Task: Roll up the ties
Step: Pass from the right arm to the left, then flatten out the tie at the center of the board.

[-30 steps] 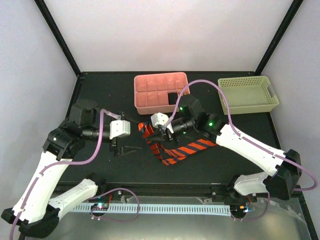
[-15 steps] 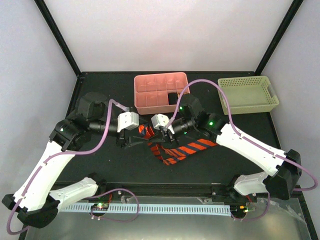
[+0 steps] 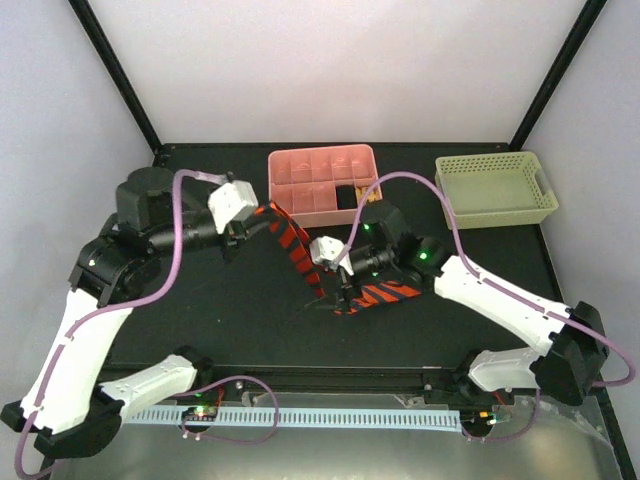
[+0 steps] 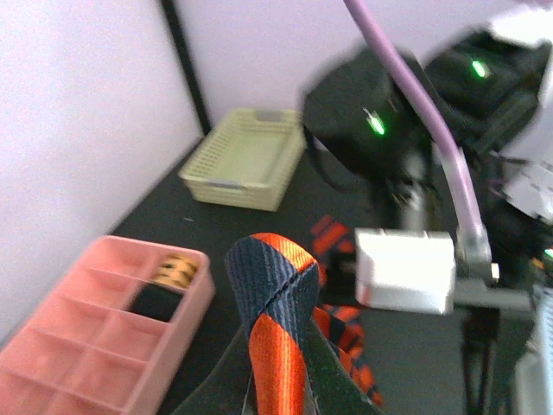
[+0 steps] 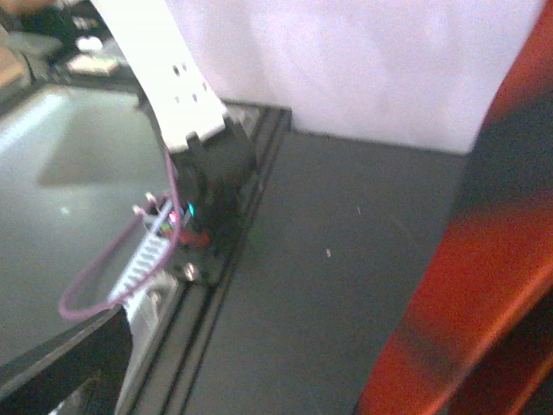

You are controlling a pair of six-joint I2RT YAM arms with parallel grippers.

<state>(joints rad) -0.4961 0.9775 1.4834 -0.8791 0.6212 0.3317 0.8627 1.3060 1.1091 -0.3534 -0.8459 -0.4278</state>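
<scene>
While the L gripper (image 3: pixel 258 220) pinched one tie (image 3: pixel 293 246) end, raised, the strip ran diagonally away from it down to the R gripper (image 3: pixel 341 292), w/ the remainder bunched on the table (image 3: pixel 220 310) just beyond R. R's jaws were blurred; couldn't tell if closed. Both arms were at it, so rolling prob. starts at L's end.

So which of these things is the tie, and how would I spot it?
Look at the black table and find the pink tray at its back. Just in front of it a long cloth strip, the tie, runs slantwise from the left gripper. It alone is orange-red with dark stripes.
</scene>
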